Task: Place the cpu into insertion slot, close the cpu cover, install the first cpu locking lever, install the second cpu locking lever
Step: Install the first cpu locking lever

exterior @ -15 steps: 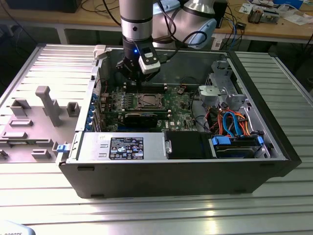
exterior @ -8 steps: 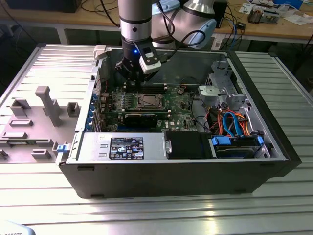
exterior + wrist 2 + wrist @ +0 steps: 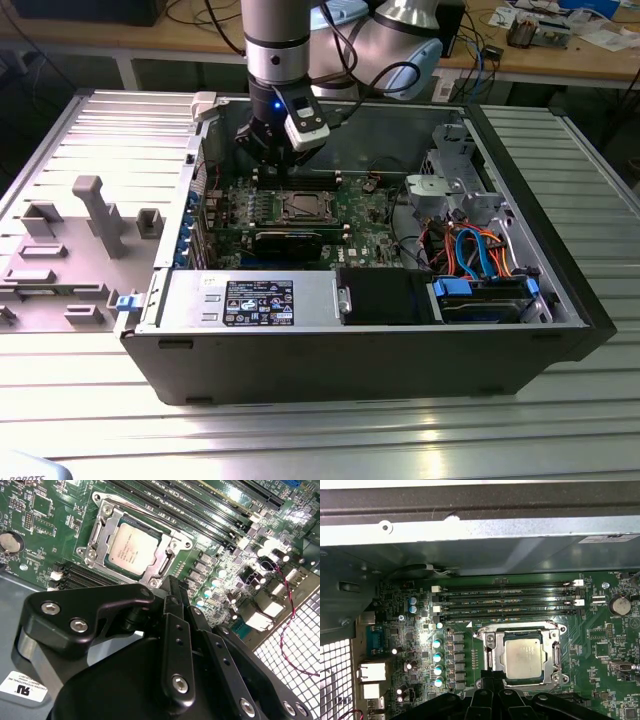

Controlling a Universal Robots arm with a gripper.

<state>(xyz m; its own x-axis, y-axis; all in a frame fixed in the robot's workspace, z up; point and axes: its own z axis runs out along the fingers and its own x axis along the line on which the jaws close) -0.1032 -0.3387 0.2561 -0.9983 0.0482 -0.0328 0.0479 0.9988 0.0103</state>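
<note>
Open black computer case (image 3: 350, 370) lying on its side at the middle of a ribbed grey metal surface (image 3: 400, 440). Flat on the case's floor, toward its far wall, a green circuit board (image 3: 365, 215). Near the board's middle, the square insertion slot (image 3: 562, 679) with its silver metal rim, just beside a row of long narrow black memory slots (image 3: 507, 600).

Seated flat in it, the small square cpu (image 3: 522, 655) with a plain silver-grey metal top, level and square to the rim. Down over the cpu's edges, the thin silver cpu cover (image 3: 496, 655), a frame plate with a large square cut-out. Metal top showing through the opening in both wrist views.

Above the slot's edge toward the rear ports, the arm's black hand (image 3: 171, 586), pointed down into the case. Fingertips together, nothing seen between them. Touching the cover's rim or just clear of it: cannot tell.

On the board between the slot and the case's near wall, a long black expansion card (image 3: 288, 240). Along the case's near wall, a silver power supply box (image 3: 250, 300) with a label. Toward the case's corner at the exterior view's right, a metal drive cage (image 3: 450, 180) with orange and blue cables (image 3: 480, 250). Near the surface's edge at the exterior view's left, a grey moulded fixture tray (image 3: 60, 290), well apart from the hand.
</note>
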